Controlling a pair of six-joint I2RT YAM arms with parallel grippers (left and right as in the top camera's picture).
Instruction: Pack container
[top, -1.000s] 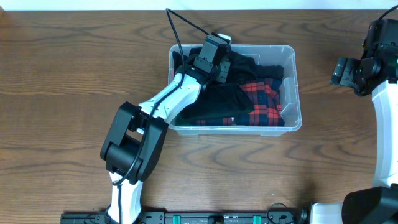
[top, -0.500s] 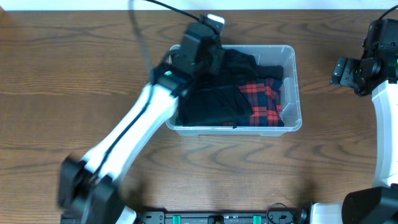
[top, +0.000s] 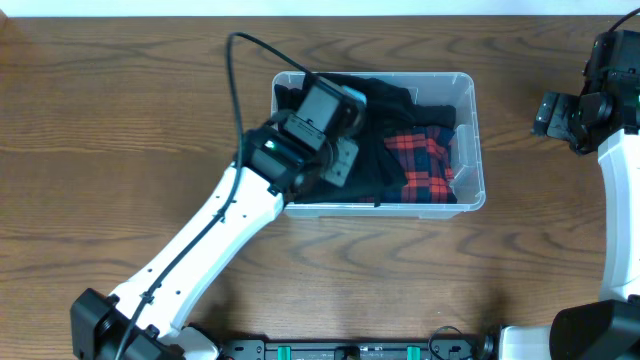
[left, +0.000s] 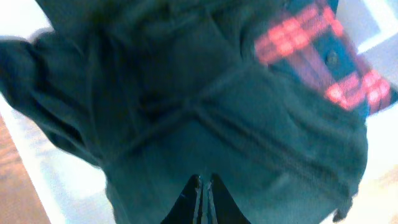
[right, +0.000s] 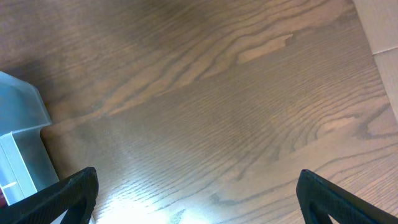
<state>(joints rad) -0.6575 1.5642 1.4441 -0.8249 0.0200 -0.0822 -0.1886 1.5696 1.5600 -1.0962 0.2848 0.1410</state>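
Observation:
The container (top: 479, 130), a clear plastic bin, stands at the back middle of the table. It holds a dark garment (top: 388, 108) and a red and blue plaid garment (top: 425, 165). My left gripper (top: 340, 162) is over the bin's front left part, above the dark garment. In the left wrist view its fingers (left: 204, 180) are pressed together, tips over the dark cloth (left: 186, 93), with the plaid (left: 311, 37) at the upper right. My right gripper (top: 548, 115) is open and empty over the table right of the bin; its wrist view (right: 199, 193) shows a bin corner (right: 22, 124).
The wooden table (top: 120, 120) lies around the bin. A black cable (top: 235, 80) loops from the left arm over the table left of the bin. The right arm's base stands at the front edge, right of the middle.
My left gripper has moved from the bin's back left corner toward its front left part, over the dark garment. The right arm has not moved.

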